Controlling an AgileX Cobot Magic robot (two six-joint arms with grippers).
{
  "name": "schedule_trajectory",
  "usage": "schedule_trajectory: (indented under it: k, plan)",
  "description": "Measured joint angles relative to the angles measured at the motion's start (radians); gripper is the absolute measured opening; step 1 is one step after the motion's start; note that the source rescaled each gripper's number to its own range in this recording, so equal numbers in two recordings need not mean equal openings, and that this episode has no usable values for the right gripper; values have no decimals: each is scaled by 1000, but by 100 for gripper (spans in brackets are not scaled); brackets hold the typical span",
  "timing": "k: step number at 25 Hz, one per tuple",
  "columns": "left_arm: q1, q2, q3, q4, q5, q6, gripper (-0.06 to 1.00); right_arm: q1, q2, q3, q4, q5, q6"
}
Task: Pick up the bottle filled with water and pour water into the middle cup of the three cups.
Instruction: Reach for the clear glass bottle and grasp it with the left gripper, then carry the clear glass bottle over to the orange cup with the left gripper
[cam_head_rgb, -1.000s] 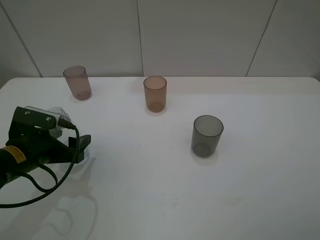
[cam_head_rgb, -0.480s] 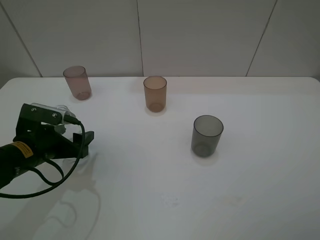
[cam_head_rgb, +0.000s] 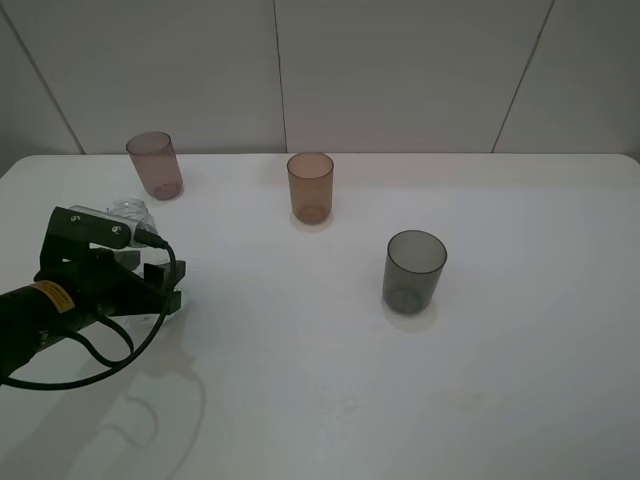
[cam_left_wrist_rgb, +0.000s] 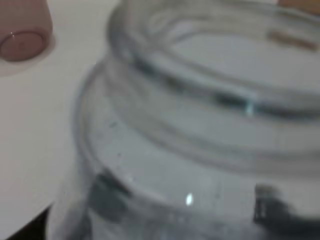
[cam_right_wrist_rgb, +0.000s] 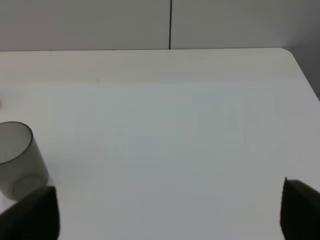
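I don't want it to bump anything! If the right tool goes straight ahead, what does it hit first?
Probably nothing soon: ahead of the right tool lies bare table, then the wall. The grey cup stands off to one side, though depth is hard to judge.

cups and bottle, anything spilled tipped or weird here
Nothing stands out. The mauve-brown cup, the amber cup and the grey cup stand upright and apart, the bottle is upright in the left gripper, and no water shows on the table.
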Motion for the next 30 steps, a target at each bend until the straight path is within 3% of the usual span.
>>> schedule_trajectory:
  k: [23,30]
  plan:
    - [0,-1,18,-1,-16,-16,2,0,0,0,0,0,0]
    - [0,-87,22,-16,12,-6,2,0,0,0,0,0,0]
